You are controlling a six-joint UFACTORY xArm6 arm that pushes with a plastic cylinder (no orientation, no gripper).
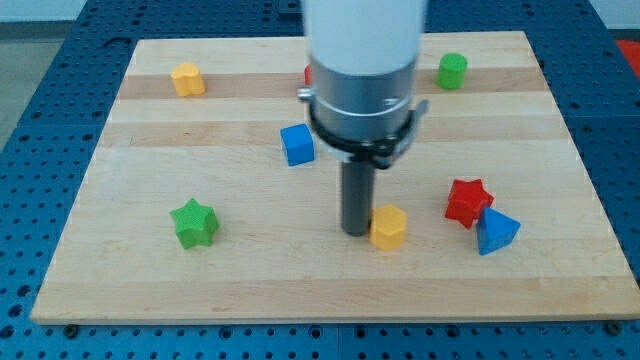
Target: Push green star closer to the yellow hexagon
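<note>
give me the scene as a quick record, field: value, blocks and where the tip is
tip: my tip touching the left side of the yellow hexagon
green star: far to the view's left, untouched
red star: right of hexagon, against blue triangle
blue cube: above tip
top row: yellow block, green cylinder
board: wooden board

Wooden board (120, 290) carries all blocks. Green star (194, 223) sits at lower left, well apart from the yellow hexagon (388, 227) at lower centre. My tip (356, 233) stands just left of that hexagon, touching or nearly so. Red star (468, 201) lies to the hexagon's right, touching blue triangle (496, 232) below-right of it. Blue cube (297, 144) sits above-left of the tip. Yellow block (187, 78) is top left, green cylinder (452, 70) top right. Red block (309, 75) is mostly hidden behind the arm.
</note>
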